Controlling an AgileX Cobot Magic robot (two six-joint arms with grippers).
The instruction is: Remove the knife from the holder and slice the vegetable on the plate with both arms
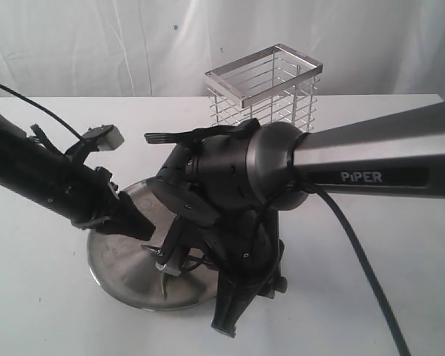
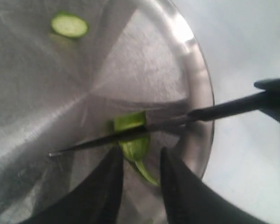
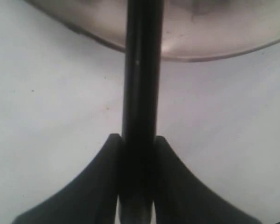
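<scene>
Between the fingers of the right gripper sits the black handle of the knife, pinched tight on both sides. Its thin dark blade lies across the green chilli, which rests near the 6 o'clock edge of the plate as the exterior view shows it. The left gripper stands partly open, its fingers in the air clear of the chilli, and seems to clasp nothing.

That loose stance is the main risk. With no hold on it, the glossy chilli may roll or slide away as the blade presses, leaving a ragged cut or none. The blade also passes just beside the left fingers and could strike them. Pressure this near the rim might tip or shift the plate, and the slim handle could twist in its grip.

One cut round lies well apart from the chilli on the scratched steel. The table is plain white and smooth. At 1 o'clock from the plate stands the wire holder, with a pale curtain hanging behind.
</scene>
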